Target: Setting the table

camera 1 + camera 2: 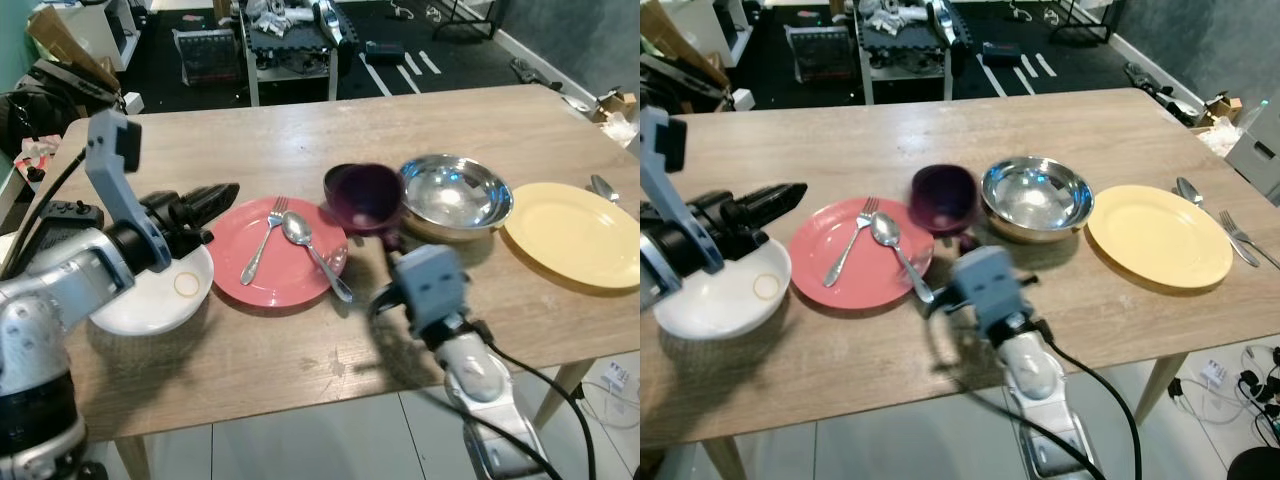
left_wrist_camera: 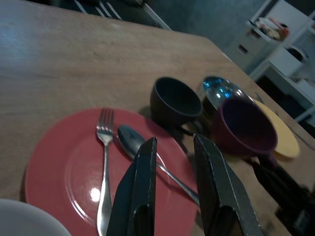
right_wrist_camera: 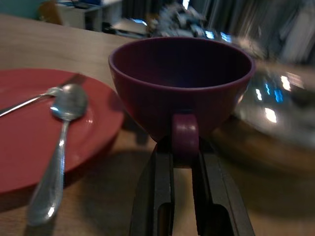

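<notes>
A purple cup (image 1: 362, 197) hangs tilted just above the table between the red plate (image 1: 245, 285) and the silver bowl (image 1: 455, 193). My right gripper (image 3: 184, 147) is shut on the cup's handle (image 3: 185, 132), reaching in from the near edge. A fork (image 1: 262, 240) and a spoon (image 1: 315, 250) lie on the red plate. My left gripper (image 1: 215, 195) hovers over the white plate (image 1: 150, 305) at the left, pointing at the red plate, open and holding nothing. To the right lies a yellow plate (image 1: 575, 235).
A second spoon (image 1: 1185, 190) and fork (image 1: 1240, 237) lie right of the yellow plate. The far half of the wooden table (image 1: 300, 140) is bare. Beyond it are a dark floor, shelving and clutter. The table's near edge runs just under my arms.
</notes>
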Tool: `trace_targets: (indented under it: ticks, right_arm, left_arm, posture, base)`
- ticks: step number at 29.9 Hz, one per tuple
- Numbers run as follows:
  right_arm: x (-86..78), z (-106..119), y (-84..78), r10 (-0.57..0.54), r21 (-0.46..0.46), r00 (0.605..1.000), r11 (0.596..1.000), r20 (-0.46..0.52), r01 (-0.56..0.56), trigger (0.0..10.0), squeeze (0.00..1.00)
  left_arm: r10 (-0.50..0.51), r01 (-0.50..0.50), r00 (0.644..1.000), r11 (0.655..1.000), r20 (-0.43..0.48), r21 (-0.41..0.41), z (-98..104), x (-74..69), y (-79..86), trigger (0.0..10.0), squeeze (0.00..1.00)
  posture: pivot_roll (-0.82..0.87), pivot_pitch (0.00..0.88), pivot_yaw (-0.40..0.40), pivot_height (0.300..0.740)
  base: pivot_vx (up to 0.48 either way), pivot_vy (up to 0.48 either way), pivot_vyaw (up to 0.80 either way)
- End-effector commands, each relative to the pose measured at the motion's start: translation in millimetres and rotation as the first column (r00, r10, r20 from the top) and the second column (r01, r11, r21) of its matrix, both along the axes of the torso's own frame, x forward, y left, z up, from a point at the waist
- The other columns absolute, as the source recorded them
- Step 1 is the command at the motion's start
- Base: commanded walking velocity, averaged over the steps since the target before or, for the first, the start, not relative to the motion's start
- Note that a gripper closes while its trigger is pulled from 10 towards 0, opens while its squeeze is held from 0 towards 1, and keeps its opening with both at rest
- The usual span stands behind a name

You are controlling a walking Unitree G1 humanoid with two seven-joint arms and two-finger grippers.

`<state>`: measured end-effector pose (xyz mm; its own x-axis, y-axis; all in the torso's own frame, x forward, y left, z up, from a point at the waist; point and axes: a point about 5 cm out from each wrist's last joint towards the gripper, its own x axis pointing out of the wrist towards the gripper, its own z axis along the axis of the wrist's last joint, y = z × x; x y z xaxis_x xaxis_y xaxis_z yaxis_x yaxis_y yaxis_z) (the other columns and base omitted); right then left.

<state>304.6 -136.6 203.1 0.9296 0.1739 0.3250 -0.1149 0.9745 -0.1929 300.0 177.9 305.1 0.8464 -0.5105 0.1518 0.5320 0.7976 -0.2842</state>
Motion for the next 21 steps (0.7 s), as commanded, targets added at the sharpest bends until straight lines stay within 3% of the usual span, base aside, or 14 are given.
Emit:
trace_targets:
  ticks: [1, 3, 7, 8, 9, 11, 13, 16, 21]
  right_arm:
    - [-2.7, -0.3, -10.3, -0.031, 0.119, 0.999, 0.992, -0.032, 0.035, 10.0, 0.0]
    - [-3.3, 1.5, -13.7, -0.034, 0.163, 0.999, 0.986, -0.035, 0.039, 10.0, 0.0]
    - [-12.4, 21.8, -29.6, -0.062, 0.339, 0.997, 0.94, 0.039, 0.045, 10.0, 0.0]
    - [-12.4, 21.8, -29.6, -0.062, 0.339, 0.997, 0.94, 0.039, 0.045, 10.0, 0.0]
    - [-20.3, 31.7, -31.4, -0.051, 0.391, 0.995, 0.92, 0.082, 0.014, 10.0, 0.0]
    - [-24.3, 35.6, -29.9, -0.022, 0.416, 0.995, 0.909, 0.097, -0.021, 10.0, 0.0]
    - [-32.6, 41.5, -24.3, 0.037, 0.404, 0.992, 0.911, 0.124, -0.084, 10.0, 0.0]
    - [-36.4, 39.2, -28.3, -0.028, 0.315, 0.992, 0.949, 0.125, -0.013, 10.0, 0.0]
    - [-38.4, 34.5, -29.9, -0.054, 0.26, 0.991, 0.966, 0.122, 0.021, 10.0, 0.0]
  left_arm:
    - [0.041, -0.041, 0.999, 0.999, 0.014, 0.016, -1.6, -2.3, -0.7, 10.0, 0.0]
    - [0.057, -0.057, 0.998, 0.998, 0.006, 0.02, -4.2, -1.7, -1.0, 10.0, 0.0]
    - [0.174, -0.173, 0.985, 0.974, 0.003, 0.145, -22.6, 2.5, -3.6, 10.0, 0.0]
    - [0.174, -0.173, 0.985, 0.974, 0.003, 0.145, -22.6, 2.5, -3.6, 10.0, 0.0]
    - [0.206, -0.205, 0.978, 0.957, 0.019, 0.207, -31.2, 2.0, -7.5, 10.0, 0.0]
    - [0.219, -0.221, 0.975, 0.944, 0.038, 0.247, -35.1, 1.4, -10.0, 10.0, 0.0]
    - [0.218, -0.228, 0.974, 0.922, 0.068, 0.313, -43.9, -0.8, -17.4, 10.0, 0.0]
    - [0.225, -0.24, 0.971, 0.914, 0.085, 0.327, -47.6, -1.5, -21.7, 10.0, 0.0]
    - [0.225, -0.249, 0.968, 0.908, 0.109, 0.338, -47.1, -2.0, -23.7, 10.0, 0.0]
  posture:
    - [0.1, 0.189, 0.093, 0.74]
    - [0.1, 0.188, 0.092, 0.74]
    - [0.09, 0.184, 0.088, 0.74]
    - [0.09, 0.184, 0.088, 0.74]
    - [0.09, 0.181, 0.088, 0.74]
    - [0.09, 0.181, 0.088, 0.74]
    - [0.09, 0.18, 0.088, 0.74]
    - [0.08, 0.177, 0.088, 0.74]
    - [0.08, 0.177, 0.088, 0.74]
  base:
    - [0.0, 0.0, 0.0]
    - [0.0, 0.0, 0.0]
    - [0.0, 0.0, 0.0]
    - [0.0, 0.0, 0.0]
    - [0.0, 0.0, 0.0]
    - [0.0, 0.0, 0.0]
    - [0.0, 0.0, 0.0]
    - [0.0, 0.0, 0.0]
    - [0.0, 0.0, 0.0]
